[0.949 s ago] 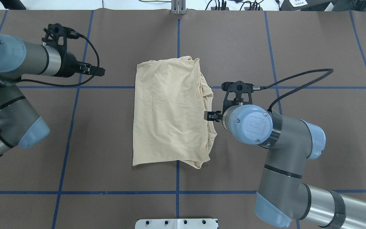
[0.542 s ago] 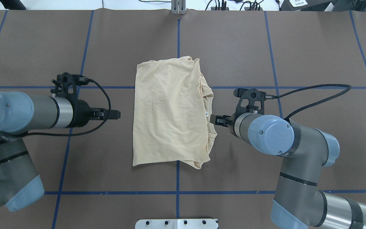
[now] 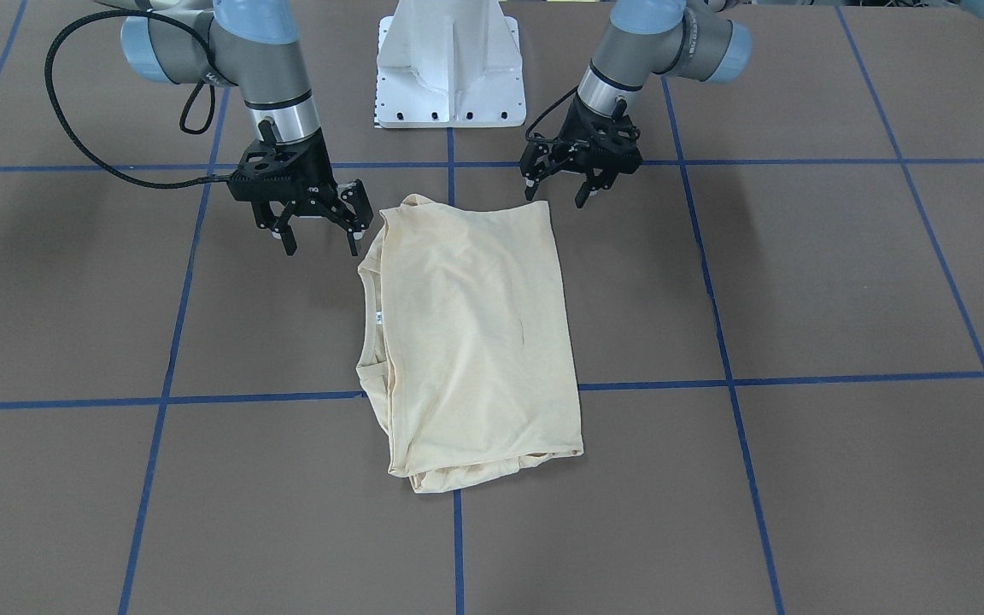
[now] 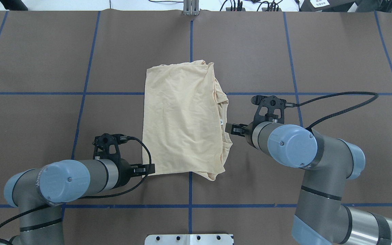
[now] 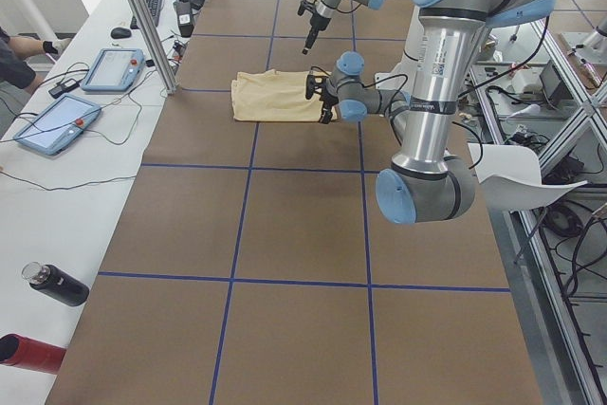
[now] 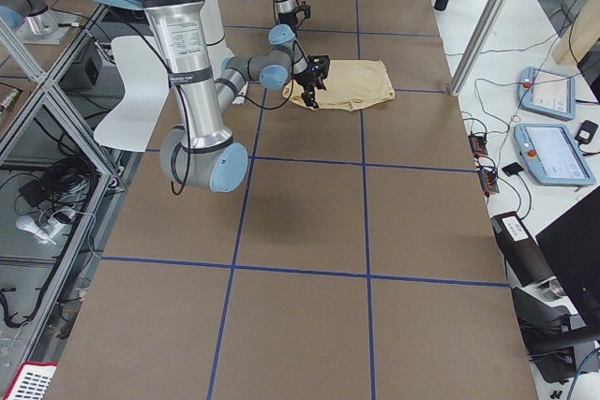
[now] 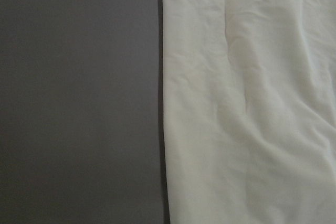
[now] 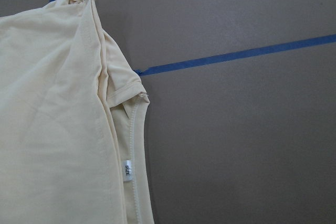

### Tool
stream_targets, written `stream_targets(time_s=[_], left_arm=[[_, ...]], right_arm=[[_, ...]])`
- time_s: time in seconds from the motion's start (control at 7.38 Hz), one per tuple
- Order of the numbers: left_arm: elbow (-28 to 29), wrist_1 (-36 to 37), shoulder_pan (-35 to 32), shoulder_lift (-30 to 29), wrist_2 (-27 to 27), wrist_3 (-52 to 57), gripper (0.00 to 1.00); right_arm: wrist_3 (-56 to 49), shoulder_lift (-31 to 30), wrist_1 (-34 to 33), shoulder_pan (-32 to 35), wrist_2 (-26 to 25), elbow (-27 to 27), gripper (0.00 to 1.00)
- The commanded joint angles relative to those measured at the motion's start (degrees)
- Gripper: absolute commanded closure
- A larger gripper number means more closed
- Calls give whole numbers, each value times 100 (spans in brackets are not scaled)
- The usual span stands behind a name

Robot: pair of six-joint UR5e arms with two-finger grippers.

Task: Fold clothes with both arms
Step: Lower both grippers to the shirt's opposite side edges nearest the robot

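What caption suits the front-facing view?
Black left pincer and right pincer hang open beside folded cream-yellow shirt on brown table.

Open table (image 4: 267, 51) all round the T-shirt (image 4: 182, 119), blocked only by left gripper (image 3: 555, 198) and right gripper (image 3: 322, 249) beside it.

Folded shirt (image 6: 352, 84) lies flat on the brown surface (image 6: 300, 231), near its middle. Right gripper (image 6: 317, 81), on the near arm, sits at the shirt's robot-side edge. Left gripper (image 6: 302, 14) hangs beyond the shirt's far side.
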Motion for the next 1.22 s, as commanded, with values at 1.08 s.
stream_targets(time_s=[1.08], left_arm=[[304,877,19,-446,-32,191,50]], right_arm=[[9,0,0,-74,-19,-8,0]])
